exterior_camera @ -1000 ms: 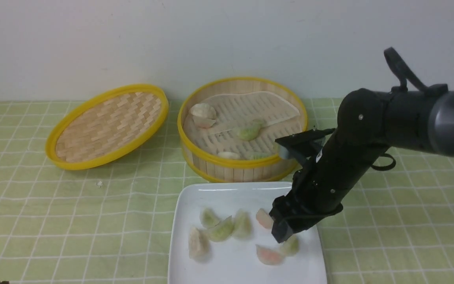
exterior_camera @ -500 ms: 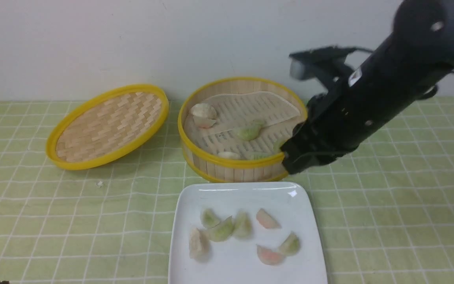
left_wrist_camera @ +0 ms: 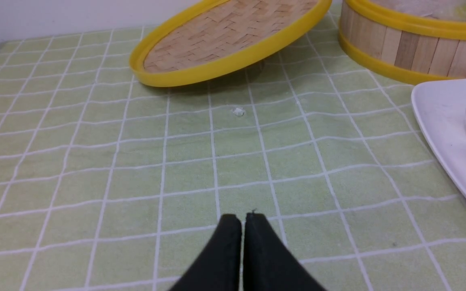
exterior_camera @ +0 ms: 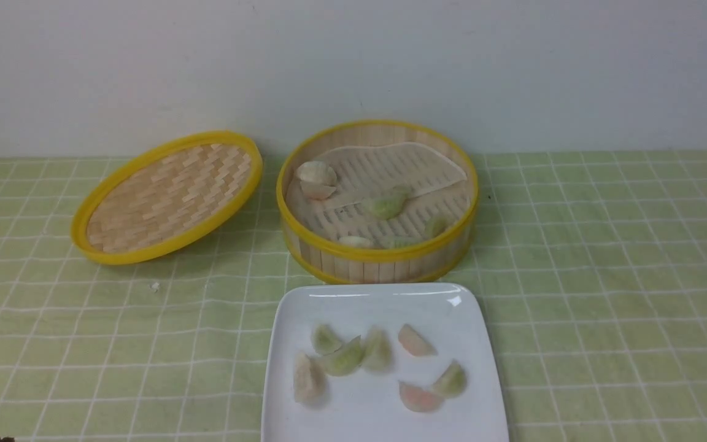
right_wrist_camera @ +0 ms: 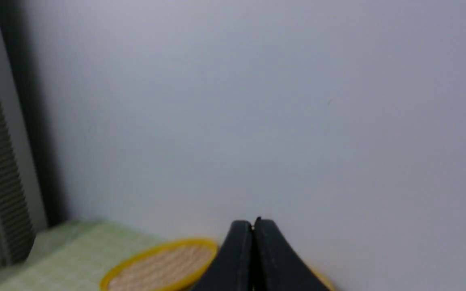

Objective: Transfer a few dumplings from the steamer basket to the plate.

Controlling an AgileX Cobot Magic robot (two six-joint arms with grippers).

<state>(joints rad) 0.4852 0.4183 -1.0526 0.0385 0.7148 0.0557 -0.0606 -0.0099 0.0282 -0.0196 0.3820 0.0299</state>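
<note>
Gone from the front view, the right gripper [right_wrist_camera: 253,226] is pointing at the bare wall instead of hovering over the plate, jaws pressed together and carrying nothing. The steamer basket [exterior_camera: 378,253] is sitting just behind the white plate [exterior_camera: 378,301], still holding a few green dumplings [exterior_camera: 386,204]. Several more are lying on the plate with the pink ones. The left gripper [left_wrist_camera: 243,220] is resting closed and empty over the tablecloth [left_wrist_camera: 95,161]. The transfer is probably finishing.

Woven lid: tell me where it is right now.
In the front view, the woven lid sits tilted on the left, beside the steamer basket and beyond the plate.
</note>
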